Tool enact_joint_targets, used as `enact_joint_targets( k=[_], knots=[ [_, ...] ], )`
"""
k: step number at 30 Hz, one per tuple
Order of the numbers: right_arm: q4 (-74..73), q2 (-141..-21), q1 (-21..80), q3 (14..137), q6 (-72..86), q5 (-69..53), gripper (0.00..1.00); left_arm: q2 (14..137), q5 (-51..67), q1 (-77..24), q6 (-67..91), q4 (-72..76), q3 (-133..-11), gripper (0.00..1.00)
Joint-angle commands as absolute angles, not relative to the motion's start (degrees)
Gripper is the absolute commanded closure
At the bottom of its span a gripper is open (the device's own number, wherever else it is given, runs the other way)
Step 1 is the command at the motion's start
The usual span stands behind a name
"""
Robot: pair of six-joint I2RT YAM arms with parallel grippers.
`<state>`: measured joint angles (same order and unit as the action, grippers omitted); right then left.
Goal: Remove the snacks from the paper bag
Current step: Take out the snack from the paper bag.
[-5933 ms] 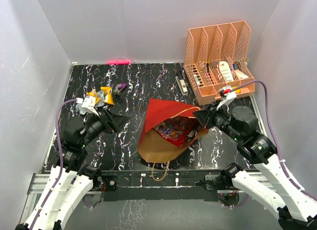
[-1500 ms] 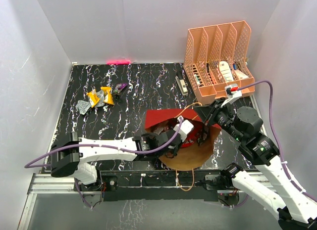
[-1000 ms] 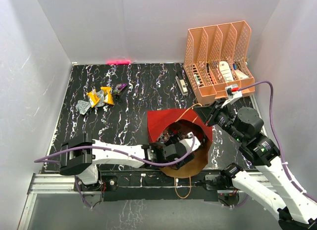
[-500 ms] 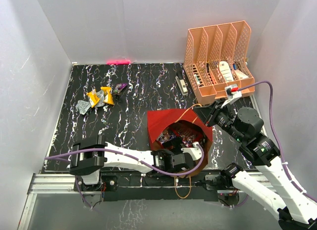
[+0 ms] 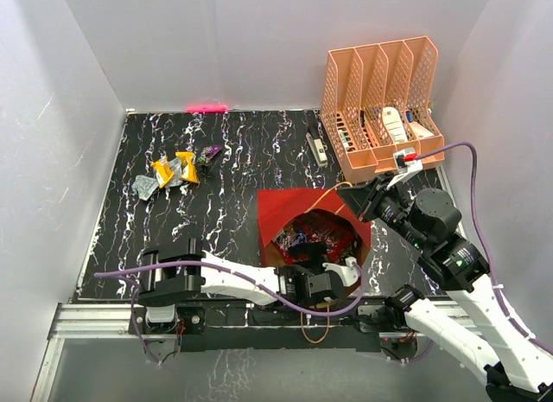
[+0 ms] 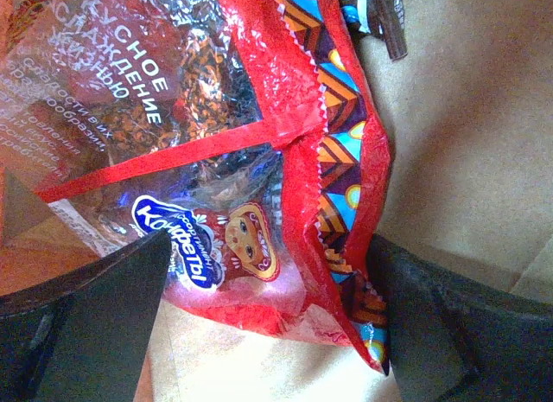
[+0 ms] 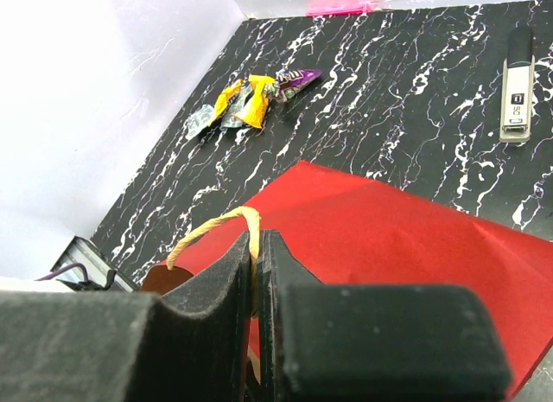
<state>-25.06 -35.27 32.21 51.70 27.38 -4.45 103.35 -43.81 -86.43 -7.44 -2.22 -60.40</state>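
Straddling a red snack bag (image 6: 216, 160), left gripper (image 6: 268, 320) is spread, nothing grasped; bag lies dead ahead, long axis running forward, inside the paper bag (image 6: 467, 143); right gripper (image 7: 257, 255) pinches the cord handle (image 7: 205, 228).

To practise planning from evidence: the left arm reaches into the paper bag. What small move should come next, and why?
Probably close the left hand on the glossy red snack bag: its open fingers sit either side of it inside the paper bag, and the right hand pinches the cord handle, holding the mouth open.
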Motion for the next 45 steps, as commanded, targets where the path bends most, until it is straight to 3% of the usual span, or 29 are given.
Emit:
enact_joint_targets(
  k=[1,6,13,17,20,29,34,45],
  knots=[
    [-21.1,-34.9,32.2,52.1,27.7,-3.6,0.93,105.5,-51.8,-85.9,-14.0,1.7,-61.4,0.08],
    [-21.5,-35.0,32.3,52.8,27.6,-3.6,0.93,107.7,-52.8,-85.1,-15.1,1.1,-62.4,0.05],
    [-21.4,-35.2,32.2,53.1,27.3,-3.1,0.93,103.5,-44.2,-85.3,-9.8,-2.6,-61.8,0.02],
    [-21.2,-36.0,32.2,53.5,27.3,-3.8,0.93,106.3,-48.9,-84.1,-8.9,-2.2,-62.0,0.03],
    [-21.0,-36.0,32.2,53.4,27.5,-4.2,0.93,107.6,-50.3,-82.4,-6.3,-2.4,-62.7,0.17],
    [-20.8,-36.1,32.2,52.8,27.7,-4.3,0.93,106.3,-55.5,-82.0,-5.1,-4.4,-66.8,0.79],
    [-19.7,-36.1,32.2,52.1,28.1,-5.0,0.93,102.7,-55.6,-82.0,-2.1,-8.9,-68.1,1.0],
    [-18.3,-37.3,32.3,51.1,28.2,-5.8,0.93,90.4,-48.0,-82.0,2.8,-11.1,-67.9,1.0]
  ],
)
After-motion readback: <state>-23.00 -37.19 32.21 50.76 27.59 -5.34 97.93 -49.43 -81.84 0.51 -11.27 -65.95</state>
